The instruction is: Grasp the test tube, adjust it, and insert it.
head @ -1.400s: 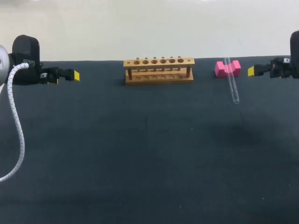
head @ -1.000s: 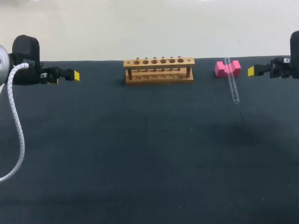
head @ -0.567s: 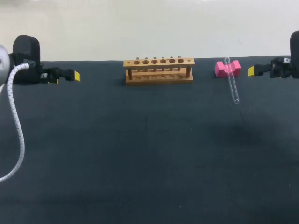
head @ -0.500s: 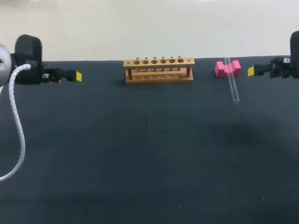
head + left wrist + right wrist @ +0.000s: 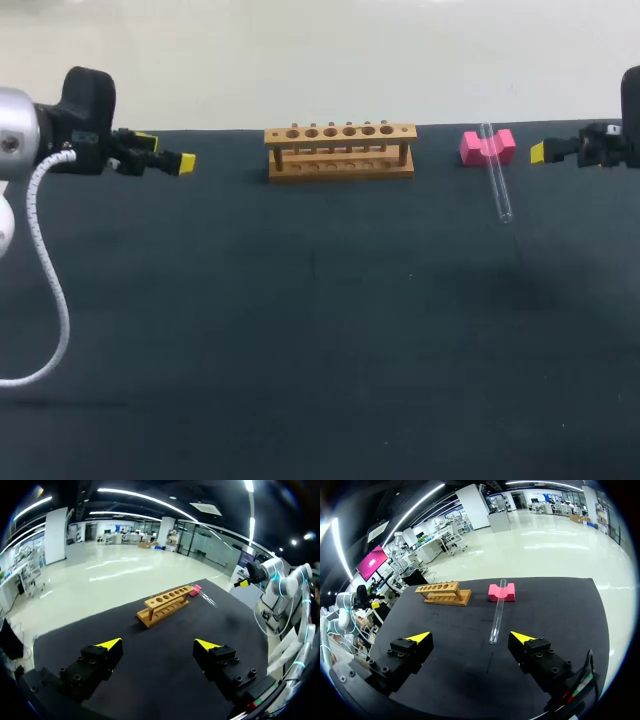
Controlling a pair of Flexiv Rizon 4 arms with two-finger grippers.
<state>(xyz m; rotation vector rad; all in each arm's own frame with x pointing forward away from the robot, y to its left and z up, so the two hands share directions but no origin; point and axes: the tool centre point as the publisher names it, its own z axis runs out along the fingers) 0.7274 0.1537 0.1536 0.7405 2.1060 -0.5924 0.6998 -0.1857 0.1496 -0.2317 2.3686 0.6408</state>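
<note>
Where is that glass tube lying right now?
In the head view the glass tube lies on the right side of the table, its far end resting in the notch of the pink block, just right of the wooden rack.

The left arm (image 5: 70, 125) came in at ten o'clock and was held level, with the left gripper (image 5: 183, 162) pointing toward three o'clock, its fingers spread wide apart. The right arm (image 5: 612, 145) sat at two o'clock, the right gripper (image 5: 538, 152) pointing toward nine o'clock, equally wide.
</note>
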